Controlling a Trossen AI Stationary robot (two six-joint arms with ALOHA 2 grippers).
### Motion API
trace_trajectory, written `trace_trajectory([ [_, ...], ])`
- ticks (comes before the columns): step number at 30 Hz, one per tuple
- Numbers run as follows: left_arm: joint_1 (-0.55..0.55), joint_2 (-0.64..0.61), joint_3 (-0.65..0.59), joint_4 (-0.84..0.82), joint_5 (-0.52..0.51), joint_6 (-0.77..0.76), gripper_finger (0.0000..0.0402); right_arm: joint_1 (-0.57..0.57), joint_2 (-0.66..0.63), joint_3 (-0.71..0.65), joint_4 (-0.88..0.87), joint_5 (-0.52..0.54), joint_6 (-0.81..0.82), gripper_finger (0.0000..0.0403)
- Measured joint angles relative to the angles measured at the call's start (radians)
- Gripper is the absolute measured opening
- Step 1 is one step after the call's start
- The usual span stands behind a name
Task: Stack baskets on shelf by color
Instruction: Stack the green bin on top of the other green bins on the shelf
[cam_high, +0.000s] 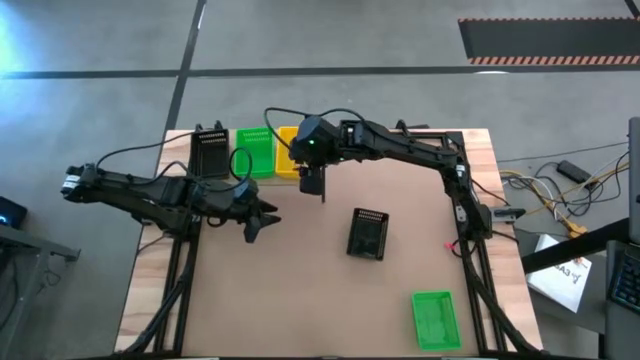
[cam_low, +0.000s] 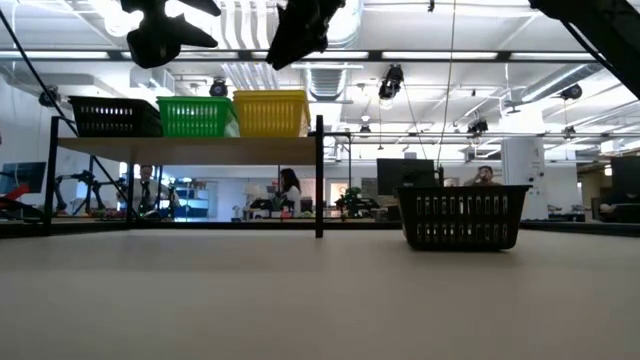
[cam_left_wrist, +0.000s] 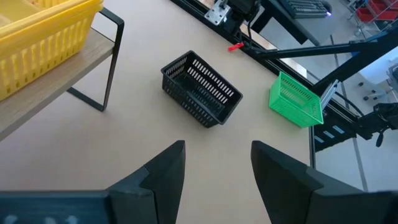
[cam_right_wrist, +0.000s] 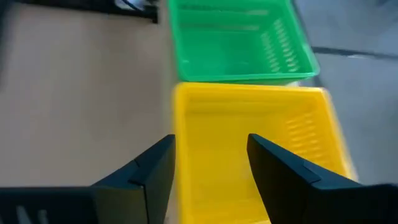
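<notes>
On the pale shelf (cam_low: 190, 150) at the table's far left, a black basket (cam_low: 113, 117), a green basket (cam_low: 196, 116) and a yellow basket (cam_low: 271, 113) stand side by side on their bottoms. My right gripper (cam_right_wrist: 211, 158) hangs open above the yellow basket (cam_right_wrist: 249, 155), clear of it, with the green one (cam_right_wrist: 239, 40) just beyond. My left gripper (cam_left_wrist: 217, 165) waits open above the table, near the shelf's right end. Another black basket (cam_high: 368, 234) lies on the tabletop at mid-table, and a green basket (cam_high: 435, 320) sits near the front right corner.
The shelf's black metal leg (cam_left_wrist: 109, 68) stands at its right end, close to my left gripper. Bare tabletop (cam_high: 300, 290) lies between the shelf and the loose baskets. Cables and papers (cam_high: 560, 270) lie off the table's right side.
</notes>
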Motion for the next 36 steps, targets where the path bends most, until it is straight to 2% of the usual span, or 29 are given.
trace_trajectory([
  [3,0.0,0.0,0.0,0.0,0.0,0.0,0.0168,0.012,-0.021,0.0,-0.047,-0.047,0.061,0.018],
  [8,0.0,0.0,0.0,0.0,0.0,0.014,0.0168,0.051,-0.066,-0.048,-0.147,-0.045,0.121,0.0158],
  [13,0.0,0.001,0.0,0.0,0.0,0.051,0.0168,0.121,-0.167,-0.238,-0.115,-0.042,0.236,0.0136],
  [17,0.0,0.001,0.0,0.0,0.001,0.076,0.0168,0.206,-0.271,-0.447,-0.058,0.031,0.4,0.012],
  [23,0.0,0.002,0.0,0.0,0.001,0.084,0.0168,0.417,-0.416,-0.682,-0.028,0.136,0.74,0.0097],
  [29,0.0,0.002,0.0,0.0,0.013,0.141,0.0168,0.66,-0.483,-0.803,-0.039,0.163,1.074,0.0082],
  [36,0.0,0.006,0.0,0.001,0.014,0.162,0.0168,0.922,-0.489,-0.867,-0.049,0.152,1.252,0.0091],
])
